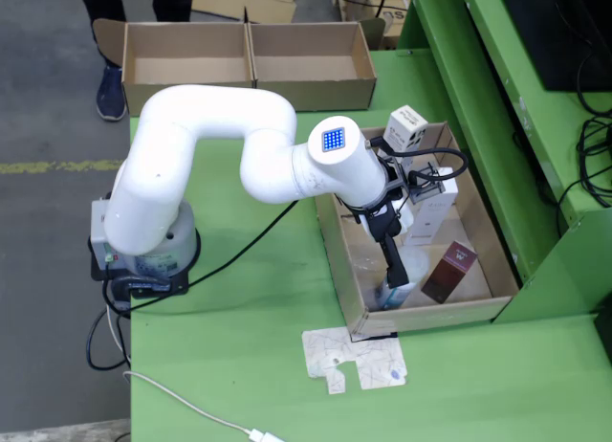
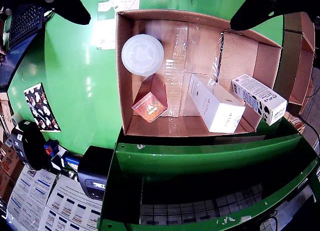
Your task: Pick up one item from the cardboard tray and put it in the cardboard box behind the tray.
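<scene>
Inside the cardboard tray (image 2: 124,76), a round white lid (image 2: 142,54) sits near the upper left corner — a brown box (image 2: 150,98) lies just below it. A white carton (image 2: 216,103) lies centre-right; a printed carton (image 2: 258,98) leans over the right edge.

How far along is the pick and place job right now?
Nothing is moved yet: the two cardboard boxes behind look bare. The tool is up above the tray, over the round white lid; grip unclear. The maroon box and both white cartons remain.
</scene>
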Robot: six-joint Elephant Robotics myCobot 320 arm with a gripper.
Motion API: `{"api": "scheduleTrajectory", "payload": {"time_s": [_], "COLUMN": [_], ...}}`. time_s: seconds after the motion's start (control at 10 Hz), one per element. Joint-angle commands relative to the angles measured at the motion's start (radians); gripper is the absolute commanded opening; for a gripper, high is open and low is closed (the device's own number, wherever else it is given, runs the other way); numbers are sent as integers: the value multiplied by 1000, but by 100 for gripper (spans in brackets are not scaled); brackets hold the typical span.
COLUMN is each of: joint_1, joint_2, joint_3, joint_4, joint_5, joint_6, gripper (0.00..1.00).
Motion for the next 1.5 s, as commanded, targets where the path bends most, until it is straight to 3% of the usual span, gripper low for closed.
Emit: {"api": "scheduleTrajectory", "payload": {"time_s": [0.0,1.4], "joint_1": [-9,7], "joint_2": [16,-49], "joint_3": [6,-43], "joint_4": [37,168], "joint_5": [10,-13], "joint_6": [-8,13], "gripper": [100,100]}}
